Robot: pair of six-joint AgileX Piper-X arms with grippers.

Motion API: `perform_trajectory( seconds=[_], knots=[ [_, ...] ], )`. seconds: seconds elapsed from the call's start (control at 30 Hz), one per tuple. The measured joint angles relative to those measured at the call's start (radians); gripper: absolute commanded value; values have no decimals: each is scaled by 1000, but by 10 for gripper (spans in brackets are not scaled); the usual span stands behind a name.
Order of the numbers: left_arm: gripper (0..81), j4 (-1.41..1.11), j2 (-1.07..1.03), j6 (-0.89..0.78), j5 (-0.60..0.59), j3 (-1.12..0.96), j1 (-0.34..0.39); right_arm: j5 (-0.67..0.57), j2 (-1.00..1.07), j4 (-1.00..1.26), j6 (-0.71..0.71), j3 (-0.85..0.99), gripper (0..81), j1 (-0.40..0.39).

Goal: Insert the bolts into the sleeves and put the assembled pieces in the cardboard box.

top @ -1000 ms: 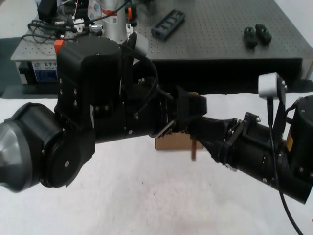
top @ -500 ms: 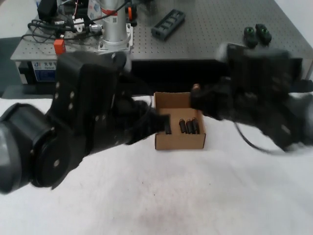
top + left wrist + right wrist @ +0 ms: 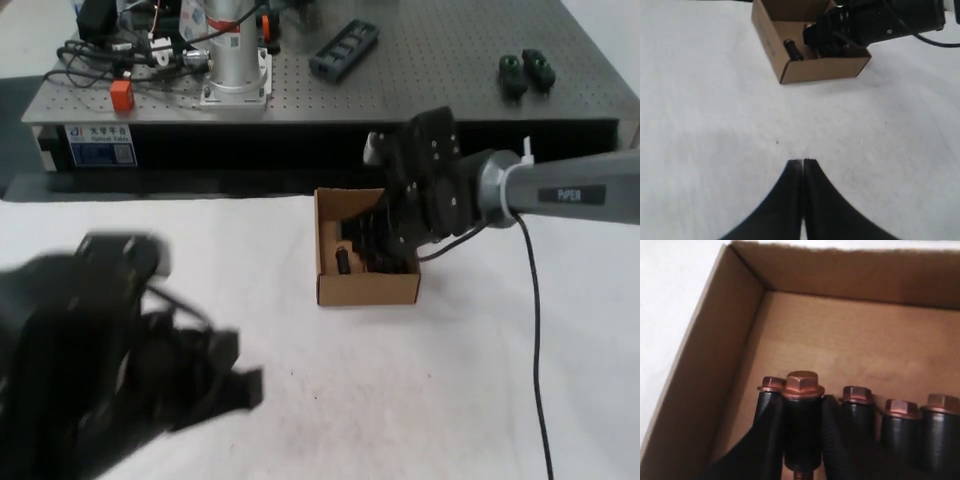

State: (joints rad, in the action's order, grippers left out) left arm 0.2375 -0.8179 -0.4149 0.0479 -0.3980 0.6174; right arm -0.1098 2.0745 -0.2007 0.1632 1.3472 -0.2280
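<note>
Right wrist view showed the right jaws squeezing one bolted sleeve [image 3: 801, 405], its long way along the jaws, head at their tips, inside the cardboard box [image 3: 705, 365] beside the other pieces [image 3: 890, 425], while the left jaws, pressed together and empty, were far off.

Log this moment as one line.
right gripper: shut on assembled piece, inside cardboard box | left gripper: shut, empty, above white cloth | other assembled pieces alongside
</note>
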Motion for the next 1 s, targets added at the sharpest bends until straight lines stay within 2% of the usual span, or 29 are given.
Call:
perform_trajectory(
  seconds=[0.07, 0.1, 0.23, 0.37, 0.47, 0.5, 0.63, 0.67, 0.77, 1.0],
  knots=[
    [6, 46, 50, -12, 20, 28, 0, -12, 2, -7, 0, 0, 377, -1],
    [6, 69, 76, -19, 25, 40, 0, -16, 2, -7, 0, 4, 373, -1],
    [6, 236, 228, -50, 52, 85, 0, -21, -39, -7, 2, -3, 268, -1],
    [6, 321, 296, -71, 71, 107, 0, -27, -209, -7, 1, -115, 134, -1],
    [6, 361, 364, -106, 82, 131, 0, -30, -536, 35, -28, -399, 24, -1],
    [6, 364, 368, -106, 82, 132, 0, -32, -549, 38, -47, -413, 7, -1],
    [6, 403, 439, -129, 82, 157, 0, -34, -854, 78, -56, -679, 8, 1],
    [6, 417, 453, -129, 82, 162, 0, -36, -996, 76, -60, -802, 8, 1],
    [6, 457, 476, -129, 84, 169, 0, -41, -1181, 53, -60, -939, 8, 1],
    [6, 469, 482, -129, 70, 168, 0, -80, -1413, 1, -60, -1178, 8, 1]
  ],
)
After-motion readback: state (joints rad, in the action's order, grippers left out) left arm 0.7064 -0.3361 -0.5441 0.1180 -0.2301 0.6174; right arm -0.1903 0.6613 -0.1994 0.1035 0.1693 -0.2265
